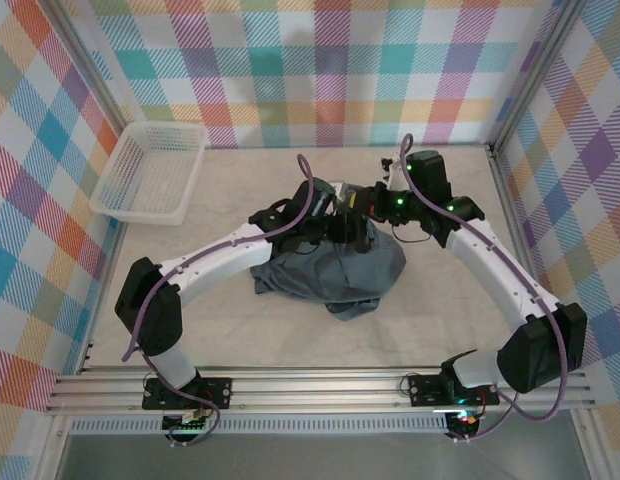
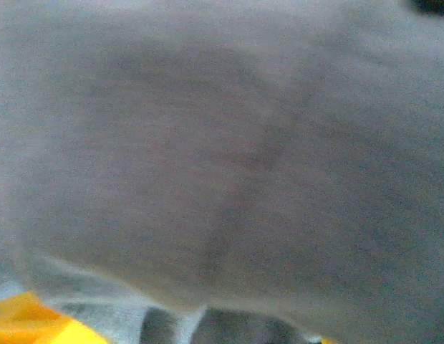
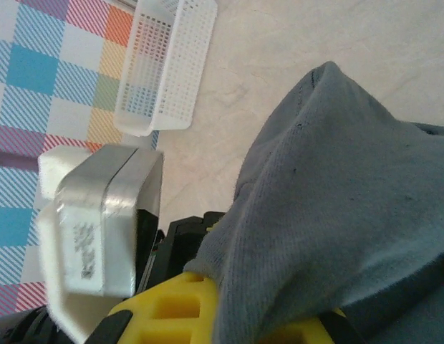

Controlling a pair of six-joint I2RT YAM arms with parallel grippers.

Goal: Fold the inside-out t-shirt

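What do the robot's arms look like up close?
The left arm and right arm are made of smooth white tubes joined by chunky black joints. A thin purple cable loops along each one. Tiny green lights glow on the right arm. The fingers are bright yellow.

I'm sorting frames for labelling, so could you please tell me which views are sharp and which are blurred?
Top external view: sharp and evenly lit, no glare on the t-shirt. Left wrist view: fabric close to the lens, blurred, just a faint seam line. Right wrist view: t-shirt weave and white basket crisp.
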